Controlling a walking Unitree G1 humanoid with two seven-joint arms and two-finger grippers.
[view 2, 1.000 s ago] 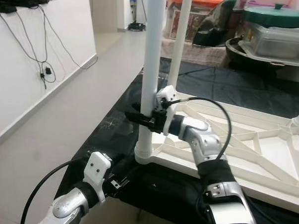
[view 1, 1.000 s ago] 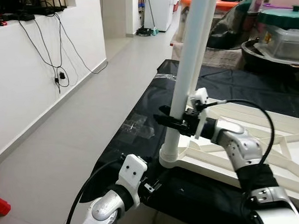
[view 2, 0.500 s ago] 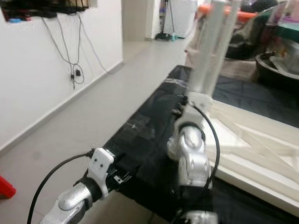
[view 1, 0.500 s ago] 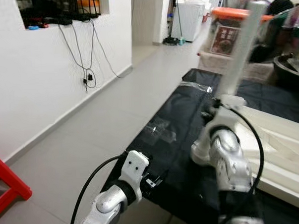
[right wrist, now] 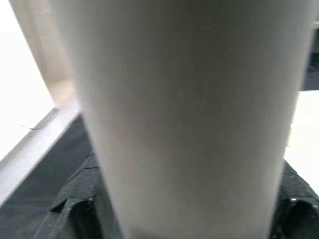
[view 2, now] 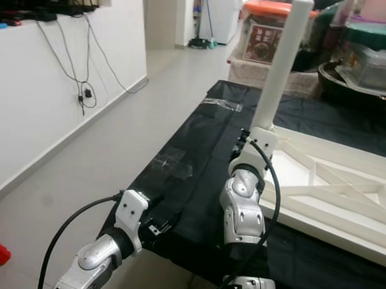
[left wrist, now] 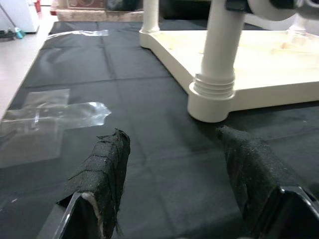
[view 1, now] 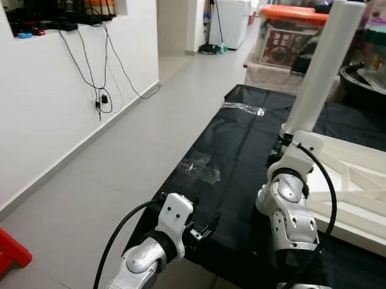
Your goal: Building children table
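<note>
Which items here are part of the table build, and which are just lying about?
Job: table leg in the right pincer; upturned tabletop; black sheet beneath; left pincer, open over the sheet.

Lying about: tape, wall cables, orange-lidded bin, red stool.

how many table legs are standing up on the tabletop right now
2 at least. One white leg stands in the near corner socket, with the right gripper at it. Another leg stands at the far corner. More may be hidden.

A lived-in home: pale tiled floor [view 1: 86, 181], white wall [view 1: 25, 107] with dangling cables [view 1: 100, 65], stacked lidded storage bins [view 1: 284, 32] and a white appliance [view 1: 229, 15] down the hallway, a black sheet [view 1: 231, 143] spread over the work table.
</note>
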